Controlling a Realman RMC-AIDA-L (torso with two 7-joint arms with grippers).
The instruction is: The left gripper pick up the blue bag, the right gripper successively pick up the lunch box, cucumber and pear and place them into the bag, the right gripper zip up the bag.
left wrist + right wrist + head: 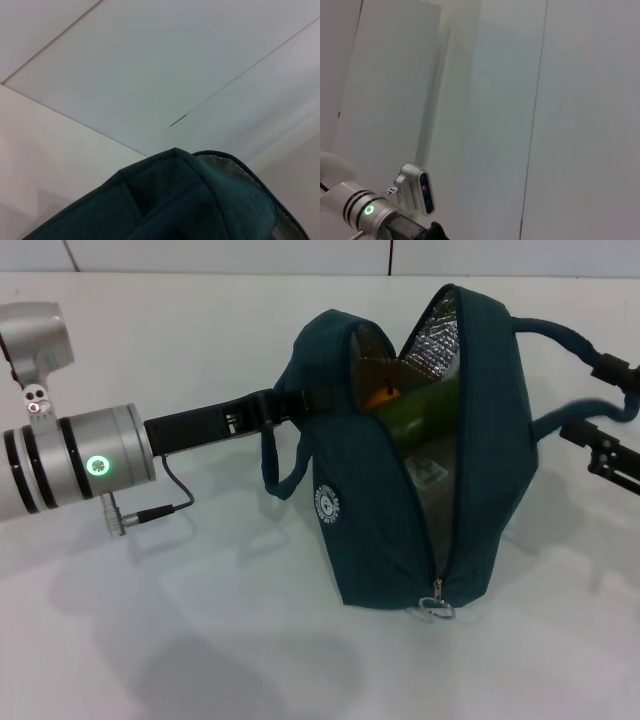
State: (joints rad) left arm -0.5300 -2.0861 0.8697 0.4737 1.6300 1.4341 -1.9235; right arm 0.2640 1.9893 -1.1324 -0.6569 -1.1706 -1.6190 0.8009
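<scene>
The blue bag (430, 470) stands upright on the white surface (200, 660) just right of centre, its long axis running from the near end, where the ring zip pull (437, 602) hangs low, away toward the far end. The zip is undone along the top, and the mouth gapes upward to show the silver foil lining (435, 340). Inside, the cucumber (420, 410) lies slanted, its upper end toward the right wall; only its middle shows. A small patch of the orange pear (383, 397) peeks out beside it. The lunch box is partly hidden. The left hand (285, 405) reaches in from the left and meets the bag's left side by the near handle (285, 455); its fingers are buried in fabric, so I cannot tell how far they are closed. The right hand (605, 445) sits at the right edge by the other handle (560, 335), cut off, its grip unreadable.
</scene>
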